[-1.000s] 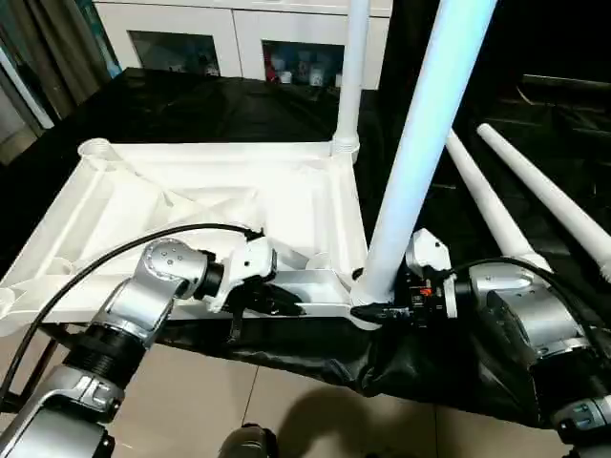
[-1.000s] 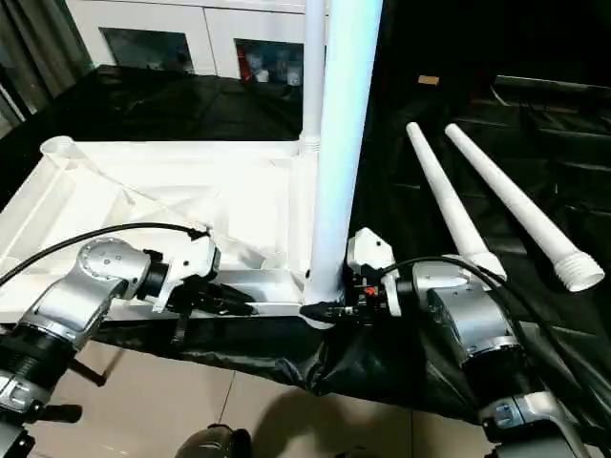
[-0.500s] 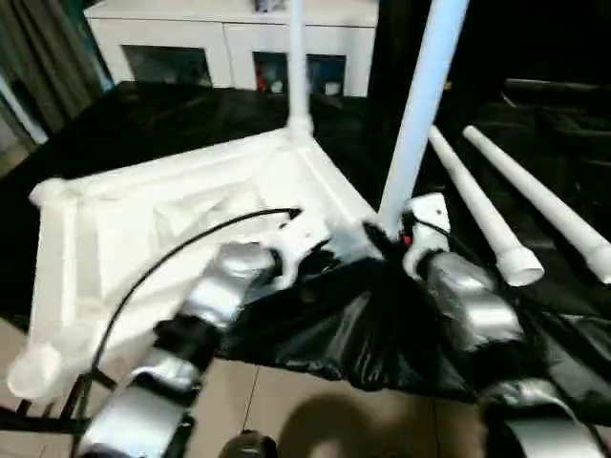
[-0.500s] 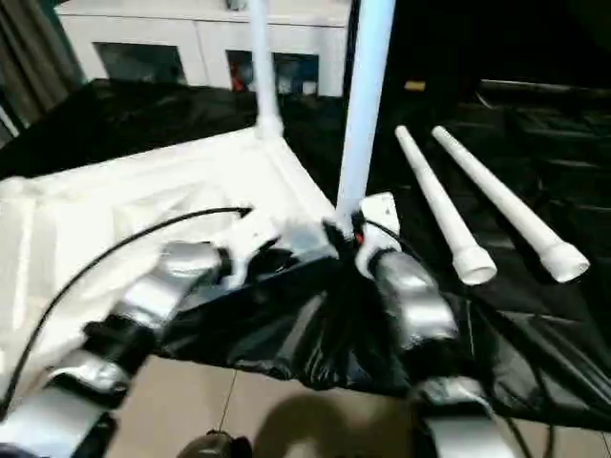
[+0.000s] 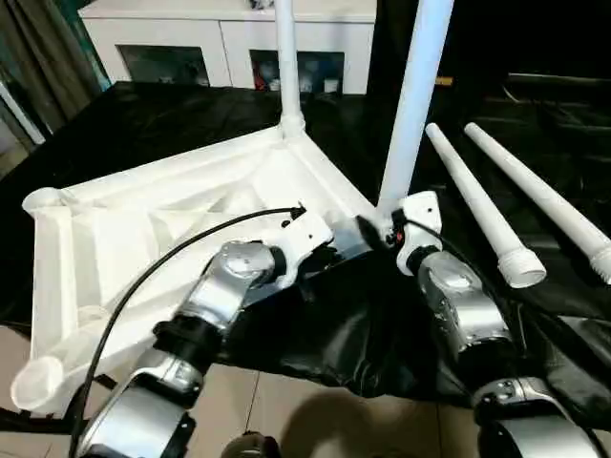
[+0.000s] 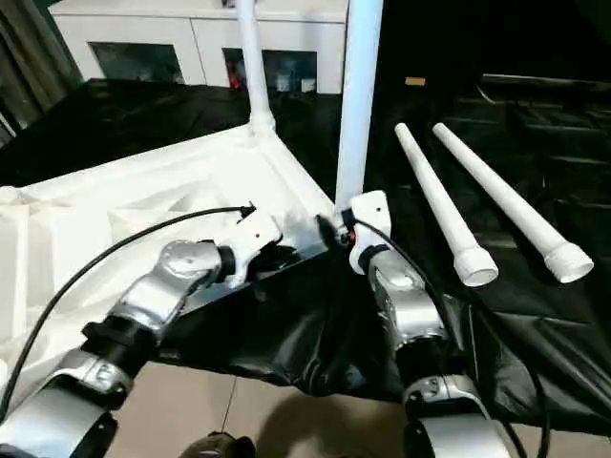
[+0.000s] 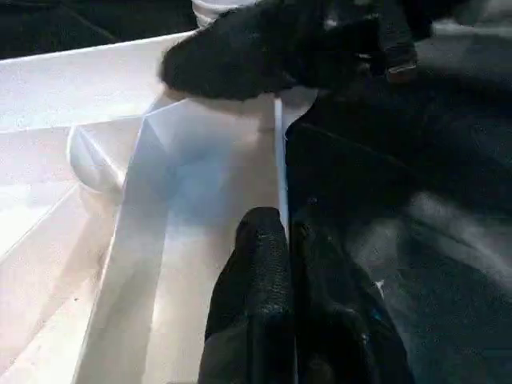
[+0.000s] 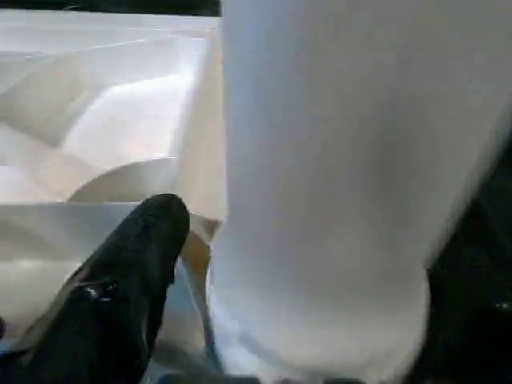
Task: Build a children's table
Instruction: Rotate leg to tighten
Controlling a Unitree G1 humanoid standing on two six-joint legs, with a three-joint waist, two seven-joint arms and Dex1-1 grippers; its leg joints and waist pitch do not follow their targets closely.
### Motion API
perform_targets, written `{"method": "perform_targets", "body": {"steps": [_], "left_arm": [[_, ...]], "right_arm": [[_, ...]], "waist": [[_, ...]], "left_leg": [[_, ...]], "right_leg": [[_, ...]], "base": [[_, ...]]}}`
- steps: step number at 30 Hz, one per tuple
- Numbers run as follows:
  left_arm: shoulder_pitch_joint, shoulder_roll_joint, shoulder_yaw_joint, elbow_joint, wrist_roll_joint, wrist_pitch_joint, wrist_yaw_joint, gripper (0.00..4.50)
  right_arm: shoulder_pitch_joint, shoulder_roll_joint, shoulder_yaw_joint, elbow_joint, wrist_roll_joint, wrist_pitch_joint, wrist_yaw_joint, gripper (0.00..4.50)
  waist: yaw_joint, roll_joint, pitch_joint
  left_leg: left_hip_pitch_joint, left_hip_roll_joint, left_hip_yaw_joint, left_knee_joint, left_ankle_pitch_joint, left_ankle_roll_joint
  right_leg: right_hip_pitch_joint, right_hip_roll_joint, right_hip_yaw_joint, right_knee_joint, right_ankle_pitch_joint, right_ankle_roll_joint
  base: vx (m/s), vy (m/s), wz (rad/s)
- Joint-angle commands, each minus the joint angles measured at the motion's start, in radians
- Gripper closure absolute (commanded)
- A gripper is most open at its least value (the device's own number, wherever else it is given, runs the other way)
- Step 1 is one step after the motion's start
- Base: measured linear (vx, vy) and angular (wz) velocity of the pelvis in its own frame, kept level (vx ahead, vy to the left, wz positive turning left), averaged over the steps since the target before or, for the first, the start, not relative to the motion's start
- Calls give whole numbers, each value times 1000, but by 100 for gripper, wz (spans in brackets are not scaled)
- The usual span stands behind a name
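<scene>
- Left pincer is pressed together, its two black fingers side by side along the near edge of the white plastic rectangular tabletop, which lies ribbed underside up on the black-draped desk; whether a thin rim is nipped between them is hard to tell.
- Right pincer sits at the base of the near upright white tubular leg, one black finger against the corner socket; it stands open, but I cannot tell how wide, since a single finger is all that shows.
- Risk: if that leg is only part seated, it may lean or pop out of its socket once the right pincer leaves it.
- Risk: the tabletop sits askew with its left corner past the desk edge; a shove from either arm could slide it off the slick black sheet.
- Far upright white leg stands in the rear corner socket; a jolt to the tabletop could loosen it too.
- Two loose white tubular legs lie on the desk to the right, well apart from the tabletop, and could roll if the sheet is tugged.
</scene>
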Motion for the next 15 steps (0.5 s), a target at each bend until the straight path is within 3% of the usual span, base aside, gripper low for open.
{"method": "perform_targets", "body": {"steps": [1, 3, 7, 8, 15], "left_arm": [[21, 10, -19, -51, -48, -59, -81, 450], [46, 53, -20, -84, -70, -69, -150, 450], [74, 106, -21, -115, -90, -90, -235, 450], [85, 137, -21, -126, -97, -102, -279, 450], [98, 222, -3, -157, -143, -105, -409, 450]], "right_arm": [[18, -14, 64, -71, 12, -25, 134, 57], [60, -73, 98, -127, 31, -21, 279, 57], [99, -149, 139, -190, 68, -16, 451, 57], [111, -190, 153, -217, 86, -8, 532, 57], [132, -301, 182, -294, 154, 62, 777, 73]], "waist": [[4, -26, -81], [3, -19, -80], [2, -19, -76], [-1, -26, -75], [2, -23, -73]], "left_leg": [[25, 57, -27, -61, -171, 79], [23, 60, -27, -61, -160, 98], [23, 61, -24, -62, -179, 101], [24, 62, -25, -64, -187, 99], [28, 64, -23, -65, -207, 93]], "right_leg": [[42, -81, 40, -76, -67, -229], [38, -76, 38, -74, -46, -226], [37, -76, 39, -75, -72, -237], [35, -76, 39, -77, -94, -239], [31, -75, 40, -79, -134, -243]], "base": [[0, 0, 0], [0, 0, 0], [0, 0, 0], [0, 0, 0], [0, 0, 0]]}}
